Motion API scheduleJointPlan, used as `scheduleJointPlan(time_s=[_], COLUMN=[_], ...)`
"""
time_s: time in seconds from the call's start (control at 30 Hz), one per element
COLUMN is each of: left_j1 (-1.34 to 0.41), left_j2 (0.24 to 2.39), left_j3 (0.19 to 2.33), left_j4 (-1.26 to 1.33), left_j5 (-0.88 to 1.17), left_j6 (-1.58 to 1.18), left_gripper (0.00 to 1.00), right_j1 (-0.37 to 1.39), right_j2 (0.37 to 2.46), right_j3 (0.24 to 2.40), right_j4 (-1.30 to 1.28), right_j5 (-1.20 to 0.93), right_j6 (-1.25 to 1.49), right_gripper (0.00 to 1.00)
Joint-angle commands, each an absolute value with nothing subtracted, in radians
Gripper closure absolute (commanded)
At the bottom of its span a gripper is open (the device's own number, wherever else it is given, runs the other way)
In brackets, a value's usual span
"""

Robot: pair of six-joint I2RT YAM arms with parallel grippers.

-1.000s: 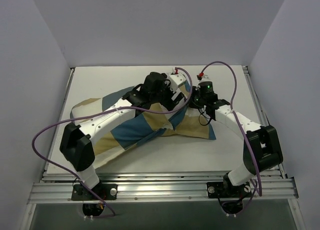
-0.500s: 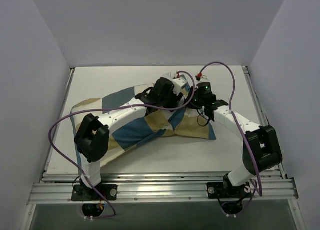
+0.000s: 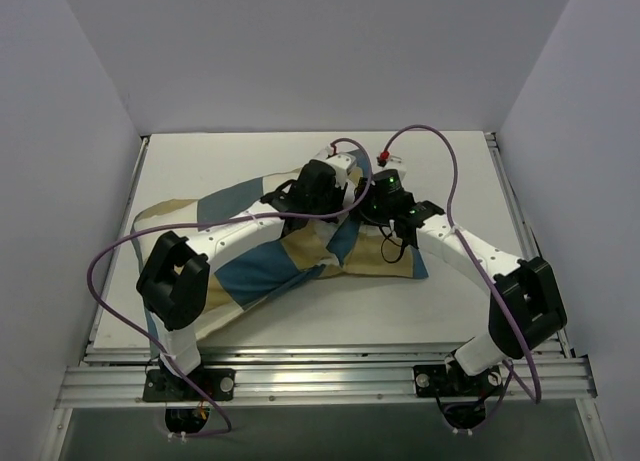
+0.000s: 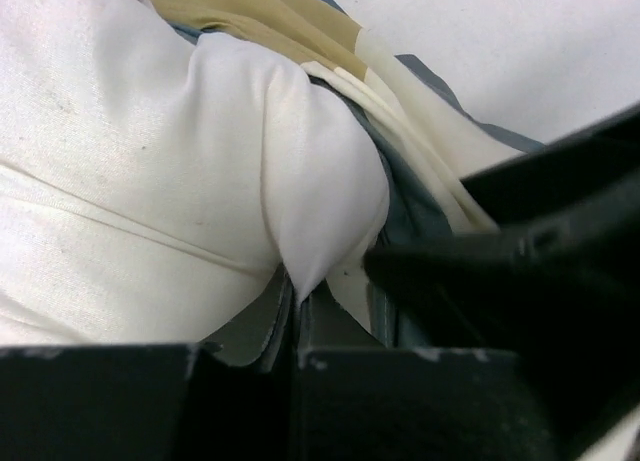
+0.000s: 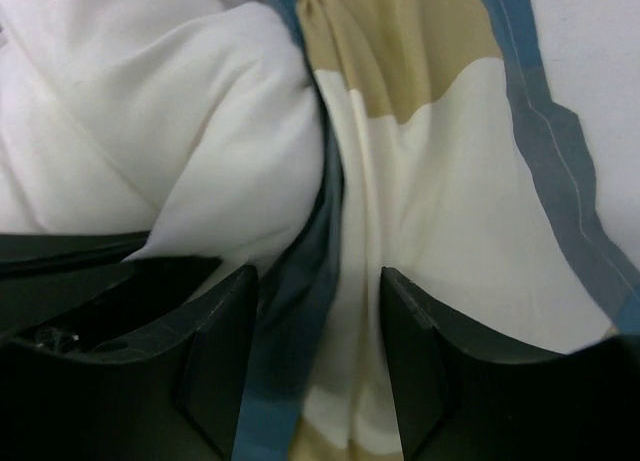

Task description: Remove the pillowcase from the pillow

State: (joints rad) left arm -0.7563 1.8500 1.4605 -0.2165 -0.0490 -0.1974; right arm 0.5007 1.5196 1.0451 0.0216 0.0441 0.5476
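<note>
The pillowcase (image 3: 265, 266), in blue, tan and cream blocks, lies crumpled across the table with the pillow inside it. At its open end the white pillow (image 4: 150, 161) bulges out of the pillowcase (image 4: 250, 16). My left gripper (image 4: 295, 306) is shut on the pillow's pointed corner. My right gripper (image 5: 318, 366) is open beside it. Its fingers (image 5: 215, 361) straddle the pillowcase (image 5: 430, 181) at its blue edge and cream fabric, next to the pillow (image 5: 150, 111). From above, both grippers meet near the pillowcase's far right end, left gripper (image 3: 343, 191), right gripper (image 3: 368, 207).
The white table (image 3: 440, 161) is walled at the back and on both sides. An aluminium rail (image 3: 320, 381) runs along the near edge. Purple cables (image 3: 110, 261) loop over the arms. In the left wrist view the right gripper's dark body (image 4: 530, 281) sits close on the right.
My left gripper has closed on the pillow's corner. My right gripper has opened and let go of the fabric. My right wrist has shifted a little to the left.
</note>
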Motion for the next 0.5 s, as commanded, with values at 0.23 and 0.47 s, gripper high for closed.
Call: scheduleJointPlan(time_s=[0.23,0.47], left_j1=[-0.746,-0.744], left_j2=[1.767,1.752], left_j3=[1.42,1.43], left_j4=[-0.241,-0.268], left_j5=[-0.1,-0.113], left_j6=[-0.282,-0.296], left_gripper=[0.98,0.98], right_j1=[0.595,0.591], right_j2=[1.489,1.578], right_j3=[1.101,1.028], right_j4=[-0.107,-0.075], right_j5=[0.192,0.159], right_j6=[0.657,0.657], right_gripper=[0.52,0.61])
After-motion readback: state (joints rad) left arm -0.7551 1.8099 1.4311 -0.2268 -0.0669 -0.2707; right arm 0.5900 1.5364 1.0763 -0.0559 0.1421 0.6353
